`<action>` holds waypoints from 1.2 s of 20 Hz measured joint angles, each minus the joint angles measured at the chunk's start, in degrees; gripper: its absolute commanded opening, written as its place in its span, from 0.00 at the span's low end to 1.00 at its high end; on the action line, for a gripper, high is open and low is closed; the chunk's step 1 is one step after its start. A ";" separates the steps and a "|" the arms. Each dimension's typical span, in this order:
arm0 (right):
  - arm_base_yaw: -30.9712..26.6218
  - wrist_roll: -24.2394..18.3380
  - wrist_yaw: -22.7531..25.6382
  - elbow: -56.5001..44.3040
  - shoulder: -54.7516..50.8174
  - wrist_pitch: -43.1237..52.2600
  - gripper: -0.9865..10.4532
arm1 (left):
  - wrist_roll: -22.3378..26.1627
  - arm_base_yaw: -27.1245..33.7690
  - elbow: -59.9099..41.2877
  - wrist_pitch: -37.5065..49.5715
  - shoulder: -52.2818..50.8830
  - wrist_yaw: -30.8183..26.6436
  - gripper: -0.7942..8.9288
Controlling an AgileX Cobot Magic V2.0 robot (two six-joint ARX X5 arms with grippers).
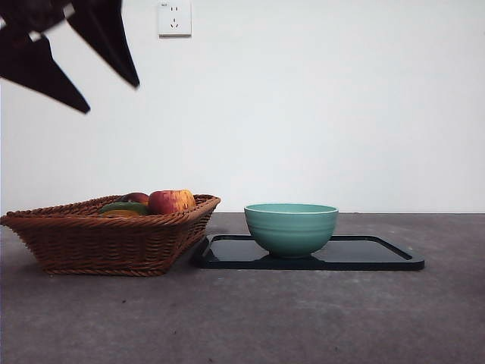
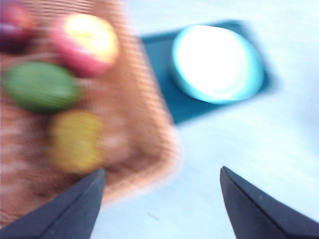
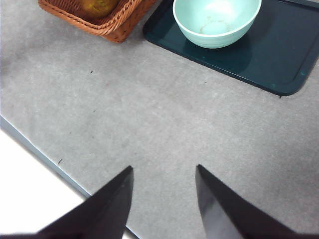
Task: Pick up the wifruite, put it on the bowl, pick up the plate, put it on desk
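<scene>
The wifruite (image 2: pixel 75 142), a small golden-brown oval, lies in the wicker basket (image 2: pixel 129 99) beside a green fruit (image 2: pixel 40 85) and a red-yellow apple (image 2: pixel 87 42). This left wrist view is blurred. My left gripper (image 2: pixel 162 199) hangs open high above the basket's near corner, and shows at the front view's top left (image 1: pixel 112 97). The teal bowl (image 1: pixel 291 226) stands empty on the plate (image 1: pixel 379 254), a dark flat tray on the desk (image 1: pixel 303 318). My right gripper (image 3: pixel 164 168) is open over bare desk, well short of the bowl (image 3: pixel 217 20) and the wifruite (image 3: pixel 97 6).
The basket (image 1: pixel 106 243) sits left of the plate, almost touching its corner. The apple (image 1: pixel 170 201) and green fruit (image 1: pixel 121 206) rise above its rim. The desk's edge (image 3: pixel 45 152) runs close beside the right gripper. A wall socket (image 1: pixel 174 17) is on the white wall.
</scene>
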 measured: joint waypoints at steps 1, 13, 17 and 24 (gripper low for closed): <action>0.00 0.00 0.00 0.00 0.00 0.00 0.26 | 0.50 0.00 0.00 -1.18 -1.57 2.25 0.47; 0.00 0.00 0.00 0.00 0.00 0.00 0.26 | 8.15 -0.07 0.00 -12.13 -9.97 13.57 0.47; 0.00 0.07 0.11 0.00 0.00 0.00 0.26 | 8.41 -0.07 0.00 -12.11 -9.97 13.57 0.47; -0.02 5.33 1.68 0.22 3.63 3.69 0.26 | 8.41 -0.07 0.00 -12.11 -9.97 13.57 0.47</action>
